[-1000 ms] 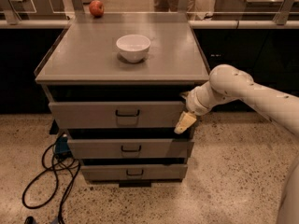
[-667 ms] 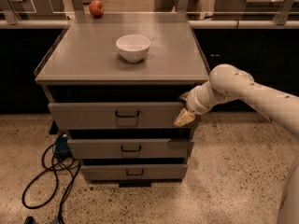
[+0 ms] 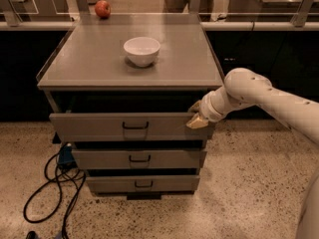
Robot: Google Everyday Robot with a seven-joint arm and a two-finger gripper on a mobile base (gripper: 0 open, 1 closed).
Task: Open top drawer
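Observation:
The top drawer (image 3: 99, 127) is the widest grey front, just under the cabinet's top, with a small dark wire handle (image 3: 135, 126) at its centre. It stands pulled out a little, with a dark gap above its front. My gripper (image 3: 195, 114) is at the right end of the drawer's front, on its top edge. One tan finger (image 3: 198, 122) lies against the outside of the front and the other sits behind the edge, so the gripper is closed on the front panel. My white arm (image 3: 264, 96) reaches in from the right.
A white bowl (image 3: 142, 50) stands on the grey cabinet top (image 3: 89, 59) and a red apple (image 3: 102, 8) lies at its back left. Two narrower drawers (image 3: 99, 159) sit below. Black cables (image 3: 55, 183) lie on the speckled floor at the left.
The top drawer's front has come out slightly toward the camera. My gripper has closed on the front's top right edge.

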